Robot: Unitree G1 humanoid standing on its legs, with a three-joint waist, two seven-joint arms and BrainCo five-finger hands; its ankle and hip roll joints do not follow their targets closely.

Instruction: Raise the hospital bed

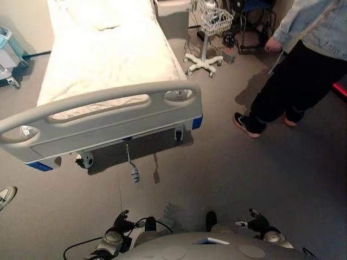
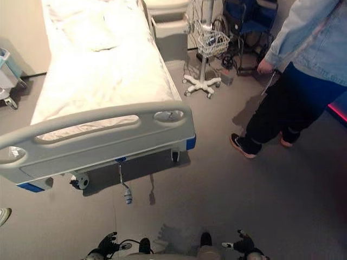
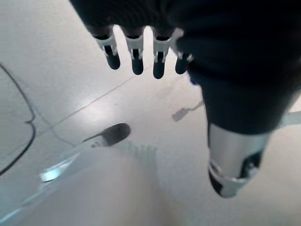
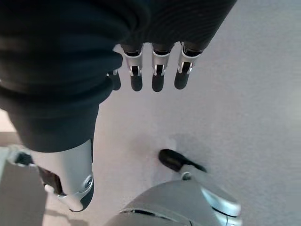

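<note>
The hospital bed (image 1: 108,54) with white sheets stands ahead, and its grey footboard (image 1: 103,116) faces me. A crank handle (image 1: 134,172) hangs down below the footboard's middle, close to the floor. My left hand (image 1: 120,223) hangs low at my side, well short of the crank, with its fingers (image 3: 136,59) straight and nothing in them. On the other side my right hand (image 1: 259,223) also hangs low, and its fingers (image 4: 157,75) are straight over bare floor.
A person (image 1: 303,65) in a denim jacket and black trousers stands at the right. A white wheeled stand with a wire basket (image 1: 209,32) is beside the bed's far right. A cart (image 1: 8,54) sits at the far left. A shoe (image 1: 5,196) shows at the left edge.
</note>
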